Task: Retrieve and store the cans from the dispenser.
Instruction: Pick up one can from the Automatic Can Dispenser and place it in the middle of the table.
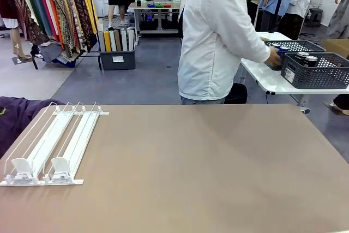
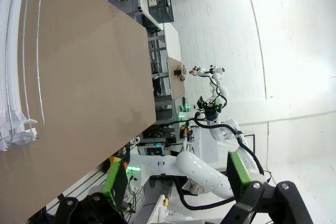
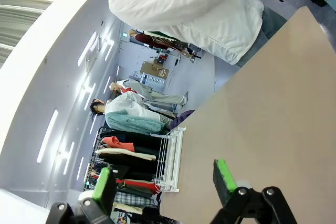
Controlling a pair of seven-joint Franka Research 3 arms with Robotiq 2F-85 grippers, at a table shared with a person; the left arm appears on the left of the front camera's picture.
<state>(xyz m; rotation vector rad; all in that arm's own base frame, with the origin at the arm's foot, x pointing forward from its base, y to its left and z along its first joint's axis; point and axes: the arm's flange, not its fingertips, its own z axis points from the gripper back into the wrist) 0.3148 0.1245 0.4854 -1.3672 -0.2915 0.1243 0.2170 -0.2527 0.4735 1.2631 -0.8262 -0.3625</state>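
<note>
Waiting for cans | dispenser [image 1: 52, 145] sits bare at lower left of the table [image 1: 207, 173] | cans [image 1: 305, 58] in the grey basket [image 1: 316, 72], upper right, by the person's hand [image 1: 274, 57] | left gripper [image 2: 176, 179] wide open, right gripper [image 3: 165, 182] wide open, both holding nothing | risk: reaching early could bump the person.

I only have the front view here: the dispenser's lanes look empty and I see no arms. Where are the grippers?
Observer: The left gripper hangs open off the table's edge.
Operator: And the right?
Observer: The right gripper is open too, above the table's near edge, holding nothing.
Operator: Is the rack in its sight?
Observer: Yes, the dispenser lies beyond its fingers, empty.
</note>
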